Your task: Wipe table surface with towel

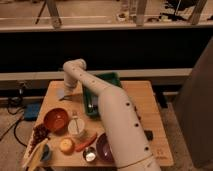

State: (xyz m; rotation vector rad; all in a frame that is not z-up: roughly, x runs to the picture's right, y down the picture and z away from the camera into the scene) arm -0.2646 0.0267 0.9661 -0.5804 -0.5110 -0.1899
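Gripper [65,93] is down at the bench's [142,95] far left corner, left of the green tray [111,78], right by the towel [62,94] — whether it's pinching the cloth, I cannot tell. Towel is beside it. Nearer us from the tray: orange bowl [55,120] and a cup [76,126], close together, so I'd say sweeps near that corner run free

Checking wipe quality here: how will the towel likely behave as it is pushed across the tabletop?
The towel looks soft and thin, so it probably bunches rather than slides flat. It seems light; the gripper, down at it near the table surface's far left corner, likely must press to drag it.
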